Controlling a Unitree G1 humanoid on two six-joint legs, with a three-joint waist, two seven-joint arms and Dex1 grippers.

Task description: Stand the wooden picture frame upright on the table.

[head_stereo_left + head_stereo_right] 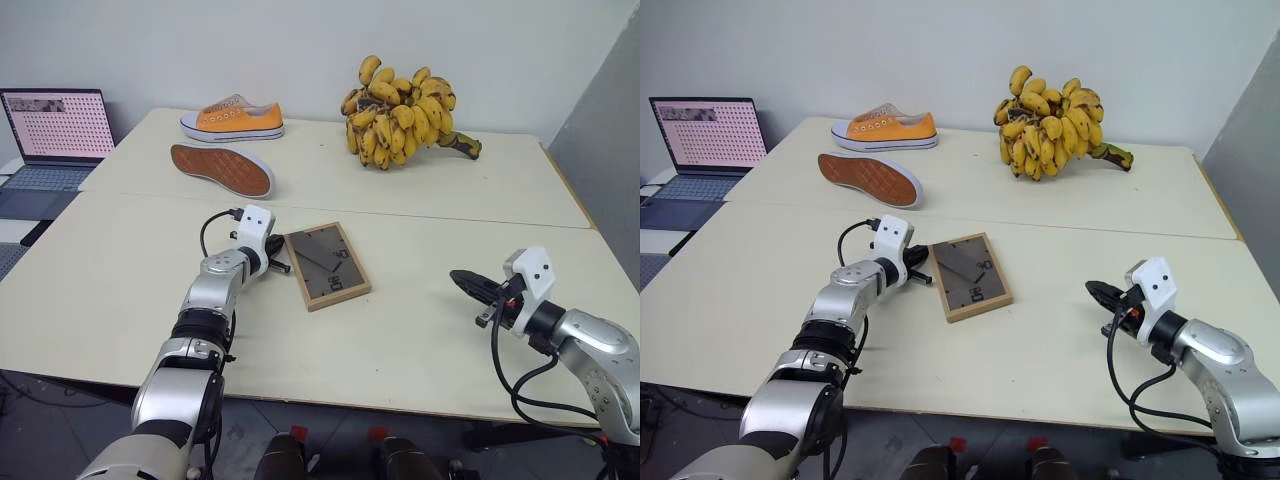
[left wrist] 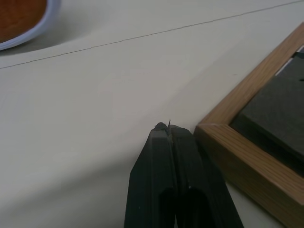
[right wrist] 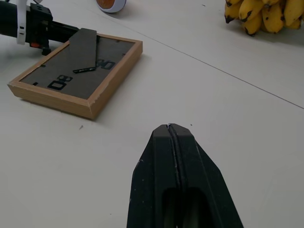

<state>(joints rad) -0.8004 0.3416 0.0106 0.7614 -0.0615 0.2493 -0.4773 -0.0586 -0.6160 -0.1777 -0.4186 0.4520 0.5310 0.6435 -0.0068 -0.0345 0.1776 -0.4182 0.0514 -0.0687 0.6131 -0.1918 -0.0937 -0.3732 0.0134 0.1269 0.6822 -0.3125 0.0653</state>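
The wooden picture frame lies flat on the table with its dark back panel and folded stand facing up. My left gripper is shut, and its tips sit low by the frame's left edge. In the left wrist view the closed fingertips rest right beside a light-wood corner of the frame. My right gripper is shut with nothing in it. It hovers well to the right of the frame, pointing toward it, and the right wrist view shows the frame ahead of the closed gripper.
A large bunch of bananas sits at the back of the table. An orange shoe stands at the back left, and another shoe lies sole out in front of it. An open laptop stands off the table's left.
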